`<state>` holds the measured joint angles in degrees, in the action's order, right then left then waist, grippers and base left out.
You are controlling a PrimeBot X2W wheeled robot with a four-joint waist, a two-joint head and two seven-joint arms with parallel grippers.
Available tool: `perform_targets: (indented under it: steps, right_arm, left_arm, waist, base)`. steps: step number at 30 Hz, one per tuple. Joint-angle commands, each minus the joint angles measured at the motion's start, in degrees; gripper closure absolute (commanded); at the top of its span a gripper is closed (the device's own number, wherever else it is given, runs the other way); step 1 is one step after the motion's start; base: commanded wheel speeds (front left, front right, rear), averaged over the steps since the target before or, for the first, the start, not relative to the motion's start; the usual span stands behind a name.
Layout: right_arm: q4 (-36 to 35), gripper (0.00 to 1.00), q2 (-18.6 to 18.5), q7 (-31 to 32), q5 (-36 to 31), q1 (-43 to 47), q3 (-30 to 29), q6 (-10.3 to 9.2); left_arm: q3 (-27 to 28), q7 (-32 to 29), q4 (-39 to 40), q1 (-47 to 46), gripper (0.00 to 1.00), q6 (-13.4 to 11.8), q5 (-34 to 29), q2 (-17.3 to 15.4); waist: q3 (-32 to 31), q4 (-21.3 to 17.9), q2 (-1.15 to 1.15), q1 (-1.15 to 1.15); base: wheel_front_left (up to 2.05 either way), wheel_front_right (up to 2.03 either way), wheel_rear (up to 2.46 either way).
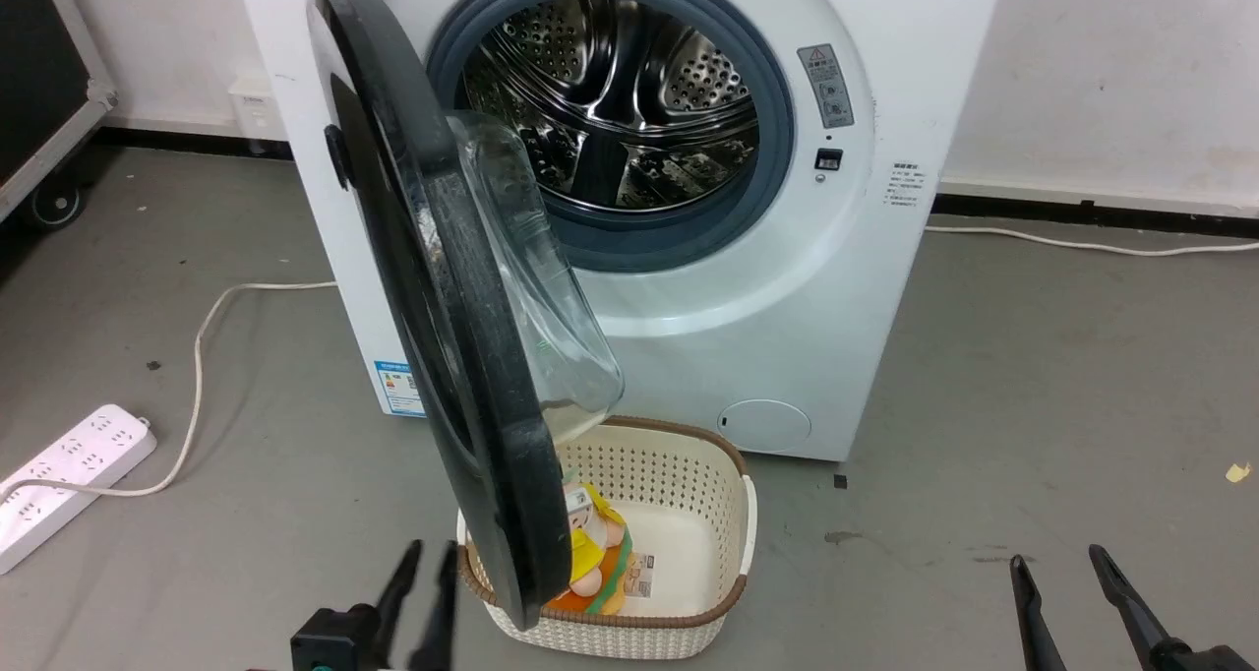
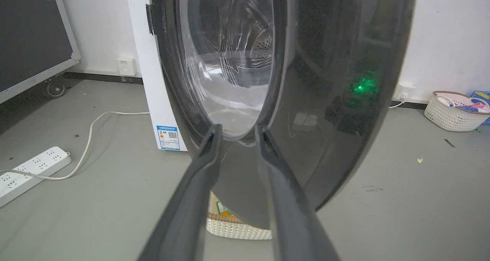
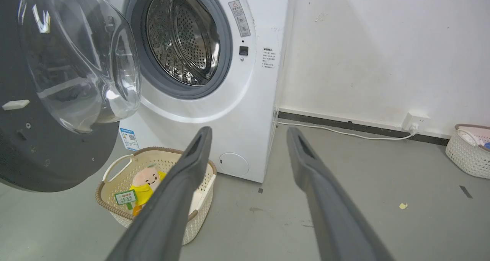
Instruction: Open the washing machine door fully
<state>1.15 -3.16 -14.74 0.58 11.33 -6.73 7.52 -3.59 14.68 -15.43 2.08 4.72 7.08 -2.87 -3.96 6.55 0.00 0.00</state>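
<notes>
We find the washing machine [image 1: 836, 287] standing against the white wall, its steel drum [image 1: 620, 110] and grey gasket [image 1: 787, 110] fully exposed. The washing machine door [image 1: 393, 258] is hinged on the machine's left side. It is swung well out from the front panel and appears nearly edge-on in the head view. Its clear glass bowl [image 1: 531, 277] bulges to the right, towards the drum opening. The lower edge of the door hangs over a cream perforated basket [image 1: 689, 474] on the floor just in front of the machine. A yellow plush toy [image 1: 590, 543] lies in that basket.

The left gripper [image 1: 433, 548] sits low, just left of the door's bottom rim. In the left wrist view its fingers point at the door's glossy outer face, with the tips near the lower edge of the window. We cannot tell whether they touch the door. The jaws are parted by a narrow gap and grasp nothing.

The right gripper [image 1: 1057, 556] hangs at the lower right, well apart from the machine and the door. Its jaws are spread wide and it is empty.

We also note a white power strip [image 1: 69, 464] on the grey floor to the left. A second basket [image 3: 467, 154] stands by the wall further right.
</notes>
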Motion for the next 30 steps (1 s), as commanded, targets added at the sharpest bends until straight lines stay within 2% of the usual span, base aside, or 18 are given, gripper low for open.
perform_targets:
  steps: [1, 7, 13, 18, 23, 27, 30]
  right_arm:
    - [-0.09, 0.00, 0.27, -0.26, 0.37, -0.11, 0.11, -0.03]
    - [0.16, 0.00, 0.27, -0.26, 0.85, -0.58, 0.43, -0.03]
    - [0.39, 0.00, 0.28, -0.26, 0.99, -1.06, 0.73, -0.03]
    - [0.73, 0.00, 0.28, -0.26, 1.31, -1.59, 1.03, -0.03]
    - [1.12, 0.00, 0.28, -0.26, 1.93, -1.79, 1.23, -0.03]
    - [1.41, 0.00, 0.28, -0.26, 2.86, -1.85, 1.61, -0.03]
    - [1.50, 0.00, 0.28, -0.26, 3.40, -1.85, 1.63, -0.03]
  left_arm:
    - [0.03, 0.32, 0.27, -0.70, 1.00, 0.19, -0.01, -0.16]
    - [2.99, 0.32, 5.63, -1.44, 1.00, -0.78, 1.01, -0.10]
    - [7.63, 0.32, 17.48, -4.20, 1.00, -2.49, 4.79, -0.03]
    - [8.07, 0.32, 26.98, -7.11, 1.00, -4.97, 7.05, -0.02]
    - [3.65, 0.32, 32.02, -8.26, 1.00, -4.74, 4.90, -0.01]
    - [-3.18, -0.28, 30.26, -6.68, 1.00, -4.08, 1.62, -0.01]
    - [-8.32, -2.03, 27.07, -5.34, 1.00, -4.05, 2.57, -0.01]
  waist:
    - [0.13, -0.22, 0.00, 0.00]
    - [0.19, -0.76, 0.00, 0.00]
    - [0.08, -1.18, 0.00, 0.00]
    - [-0.05, -1.98, 0.00, 0.00]
    - [-0.09, -2.65, 0.00, 0.00]
    - [-0.03, -3.11, 0.00, 0.00]
    - [0.22, -3.20, 0.00, 0.00]
  base:
    - [0.00, 0.00, 0.00]
    - [0.00, 0.00, 0.00]
    - [0.00, 0.00, 0.00]
    - [0.00, 0.00, 0.00]
    - [0.00, 0.00, 0.00]
    - [0.00, 0.00, 0.00]
    - [0.00, 0.00, 0.00]
